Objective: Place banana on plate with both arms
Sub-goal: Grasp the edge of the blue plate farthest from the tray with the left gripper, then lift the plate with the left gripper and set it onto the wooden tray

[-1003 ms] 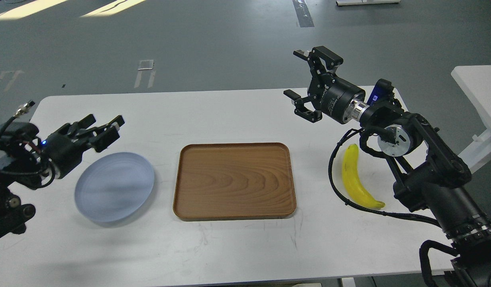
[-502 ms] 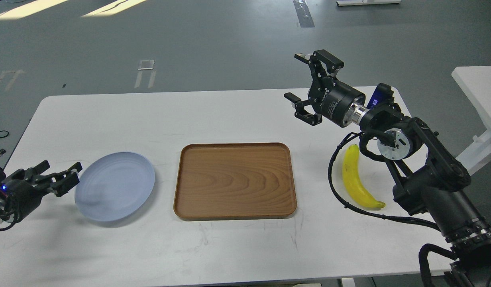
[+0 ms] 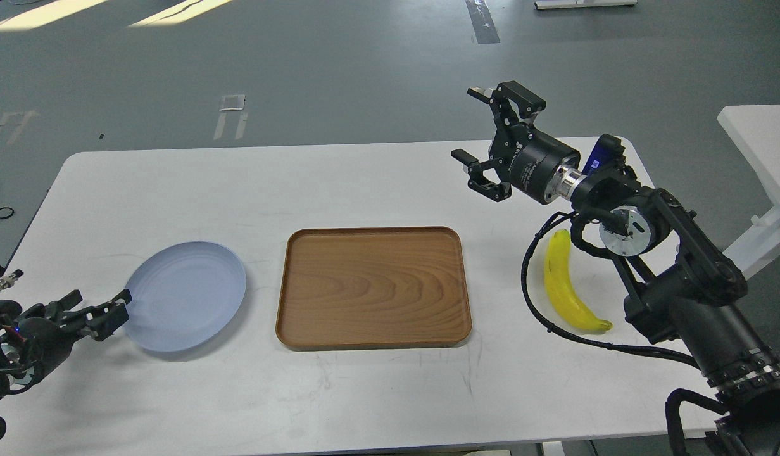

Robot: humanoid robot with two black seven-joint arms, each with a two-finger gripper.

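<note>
Head view: white table [image 3: 377,183], grey floor [image 3: 339,69].

The left arm [image 3: 10,345] runs off the picture's left edge, and its small, dark pincer [image 3: 99,310] hides its finger spacing.

counter [image 3: 364,183]: white, with rounded corners and faint scuff marks on its near part
plate [image 3: 184,294]: pale blue-grey and round, lying flat on the left side
tray [image 3: 372,286]: brown wood, rectangular, in the middle, just right of the plate but apart from it
banana [image 3: 567,288]: yellow, curved, on the right side, well apart from the tray
</note>
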